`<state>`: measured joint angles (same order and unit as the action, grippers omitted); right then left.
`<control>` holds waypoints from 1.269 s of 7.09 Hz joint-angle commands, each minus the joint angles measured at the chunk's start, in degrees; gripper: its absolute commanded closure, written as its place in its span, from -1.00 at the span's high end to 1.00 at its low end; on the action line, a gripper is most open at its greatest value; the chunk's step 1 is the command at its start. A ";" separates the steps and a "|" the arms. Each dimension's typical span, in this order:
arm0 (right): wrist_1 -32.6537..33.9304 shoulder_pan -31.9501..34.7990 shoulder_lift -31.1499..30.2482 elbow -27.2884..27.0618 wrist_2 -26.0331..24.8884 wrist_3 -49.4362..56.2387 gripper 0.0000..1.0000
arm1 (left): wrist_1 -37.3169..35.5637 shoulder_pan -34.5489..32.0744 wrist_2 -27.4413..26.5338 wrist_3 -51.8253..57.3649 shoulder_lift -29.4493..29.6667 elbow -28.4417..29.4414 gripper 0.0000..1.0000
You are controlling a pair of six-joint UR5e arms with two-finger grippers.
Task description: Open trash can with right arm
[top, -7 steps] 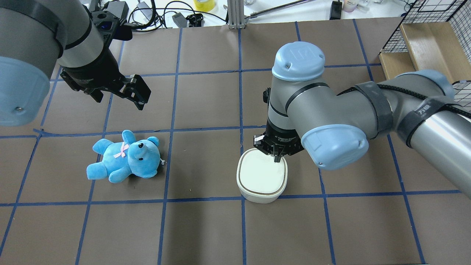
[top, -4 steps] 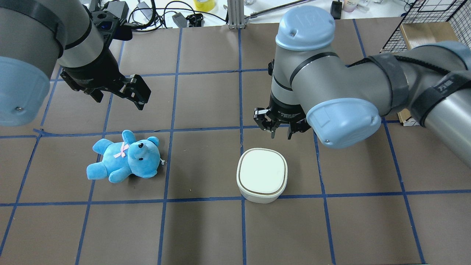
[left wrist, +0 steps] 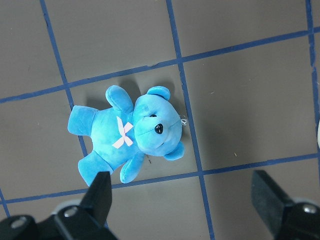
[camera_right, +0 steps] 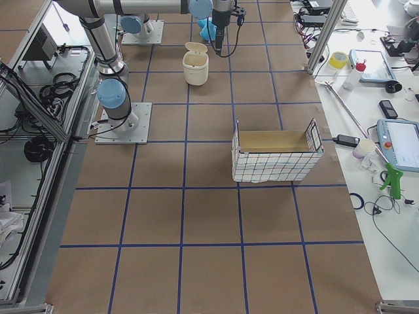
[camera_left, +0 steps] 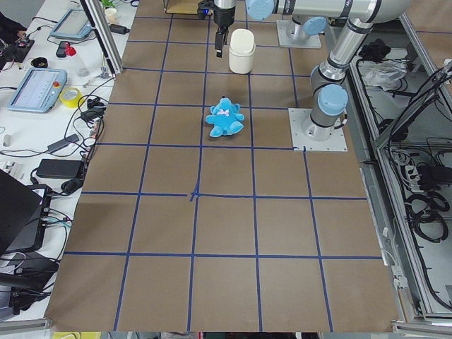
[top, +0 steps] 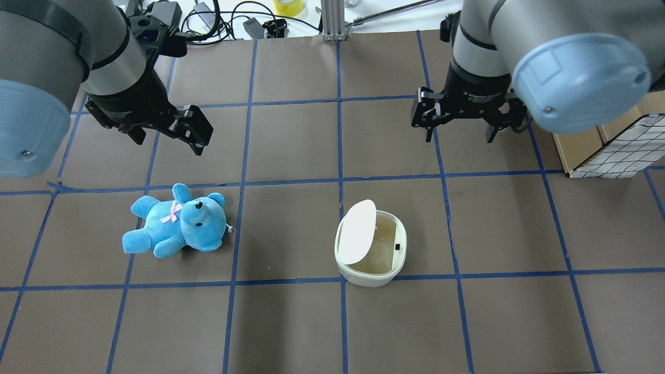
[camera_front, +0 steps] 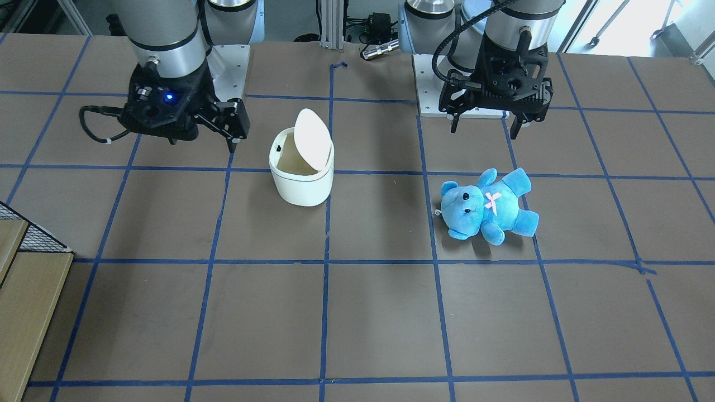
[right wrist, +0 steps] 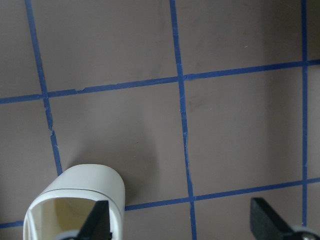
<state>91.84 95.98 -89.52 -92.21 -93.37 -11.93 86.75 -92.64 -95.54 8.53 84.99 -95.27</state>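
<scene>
My right pincer [top: 460, 136] hangs released above the table [top: 291, 145], jaws spread wide and nothing between them. It is raised clear of the trash can [top: 371, 271] and touches no part of it. In my right wrist view the can [right wrist: 82, 187] sits low in the corner, partly behind one dark finger [right wrist: 97, 222], with bare brown surface and blue tape lines filling the frame.

The trash can [camera_front: 301, 187] stands upright on the table, open. Its flat white lid [top: 358, 231] is tipped up on edge along one side of the rim, showing a pale beige inside. A small black latch [top: 397, 246] shows on the inner wall across from the raised lid. From the front, the lid [camera_front: 311, 137] rises well above the rim.

A blue teddy [top: 176, 223] with a pink bow lies on its back well apart from the can, on the lid's side. My left pincer [top: 169, 144] hovers above the teddy [left wrist: 130, 132], equally released and empty, well apart from the can. A wire-sided crate [camera_right: 275, 157] stands well apart from the can, on the side away from the teddy.
</scene>
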 commanded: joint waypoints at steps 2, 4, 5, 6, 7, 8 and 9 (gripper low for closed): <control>-0.52 -3.87 -1.35 0.54 0.20 6.39 1.00 | 0.00 0.00 0.00 0.00 0.00 0.00 1.00; -0.43 -5.53 -1.44 0.63 1.86 7.54 1.00 | 0.00 0.00 0.00 0.00 0.00 0.00 1.00; -0.61 -6.67 -1.44 0.71 3.00 7.62 1.00 | 0.00 0.00 0.00 0.00 0.00 0.00 1.00; -1.57 -6.68 -1.53 0.80 3.01 7.62 1.00 | 0.00 0.00 0.00 0.00 0.00 0.00 1.00; -1.66 -6.77 -1.62 0.80 3.01 7.62 1.00 | 0.00 0.00 0.00 0.00 0.00 0.00 1.00; -1.75 -6.77 -1.71 0.80 2.93 7.54 1.00 | 0.00 0.00 0.00 0.00 0.00 0.00 1.00; -2.10 -6.77 -1.88 0.80 2.58 7.54 1.00 | 0.00 0.00 0.00 0.00 0.00 0.00 1.00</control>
<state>90.09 89.25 -91.22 -91.41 -90.50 -4.37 86.75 -92.64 -95.54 8.53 84.99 -95.27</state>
